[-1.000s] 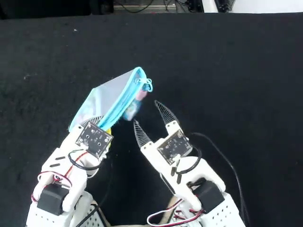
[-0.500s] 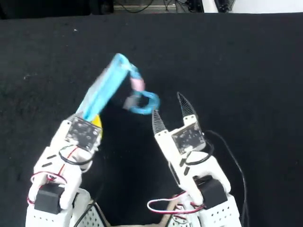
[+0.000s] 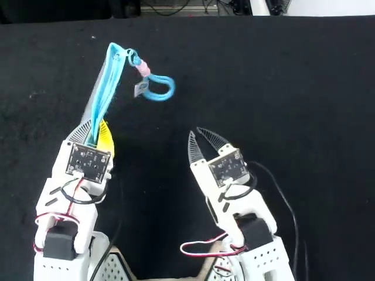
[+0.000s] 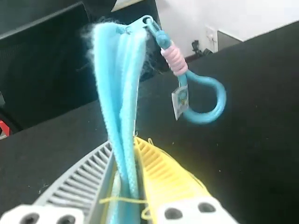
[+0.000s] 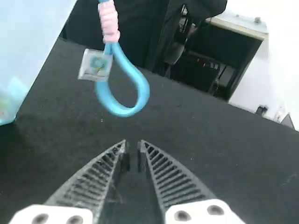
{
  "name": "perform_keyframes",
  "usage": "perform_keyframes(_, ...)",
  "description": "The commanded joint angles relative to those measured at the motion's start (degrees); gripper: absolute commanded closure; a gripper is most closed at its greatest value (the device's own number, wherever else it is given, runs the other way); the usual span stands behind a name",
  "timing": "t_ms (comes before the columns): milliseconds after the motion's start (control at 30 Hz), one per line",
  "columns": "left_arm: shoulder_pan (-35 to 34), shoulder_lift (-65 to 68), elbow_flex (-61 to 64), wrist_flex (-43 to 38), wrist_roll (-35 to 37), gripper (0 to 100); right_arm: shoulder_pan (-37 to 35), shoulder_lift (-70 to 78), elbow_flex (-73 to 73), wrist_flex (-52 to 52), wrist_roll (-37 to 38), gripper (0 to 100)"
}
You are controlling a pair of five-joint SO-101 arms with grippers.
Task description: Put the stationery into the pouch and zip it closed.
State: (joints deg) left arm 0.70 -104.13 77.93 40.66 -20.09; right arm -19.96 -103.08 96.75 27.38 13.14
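My left gripper [image 3: 96,133] is shut on the light blue pouch [image 3: 105,82], which it holds up edge-on above the black table [image 3: 281,88]. In the left wrist view the pouch [image 4: 119,84] rises between the grey finger and the yellow finger [image 4: 163,172]. A pink bead [image 4: 172,55] and a blue loop strap [image 3: 159,89] with a small tag hang from its far top corner. My right gripper [image 3: 197,136] sits lower and to the right, apart from the strap, its tips almost touching with nothing between them. The strap [image 5: 124,88] dangles ahead of it. The pouch's contents are hidden.
The black cloth stretches bare around both arms. Dark equipment and cables [image 3: 176,7] line the far edge of the table. A white wall [image 5: 275,56] stands beyond.
My left gripper swung the pouch up and to the left, turning it edge-on. The right gripper pulled back from the strap and its fingers closed together.
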Motion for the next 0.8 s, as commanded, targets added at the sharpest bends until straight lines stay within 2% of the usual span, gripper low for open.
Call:
perform_keyframes(0, -0.57, -0.26, -1.63, -5.10, -0.44, 97, 0.53, -5.76, -0.22, -0.70, 0.44, 96.4)
perform_keyframes(233, -3.65, -0.26, -1.54, -10.46, -0.53, 97, 0.53, -5.76, -0.22, -0.97, 0.44, 96.3)
perform_keyframes(433, -3.38, 0.79, -1.63, -13.98, -0.44, 97, 0.44, -5.85, -0.22, -0.97, 0.44, 96.3)
perform_keyframes(767, -3.74, 25.23, -9.01, -23.74, -0.44, 97, 0.44, -5.85, -0.22, -0.70, 0.53, 96.3)
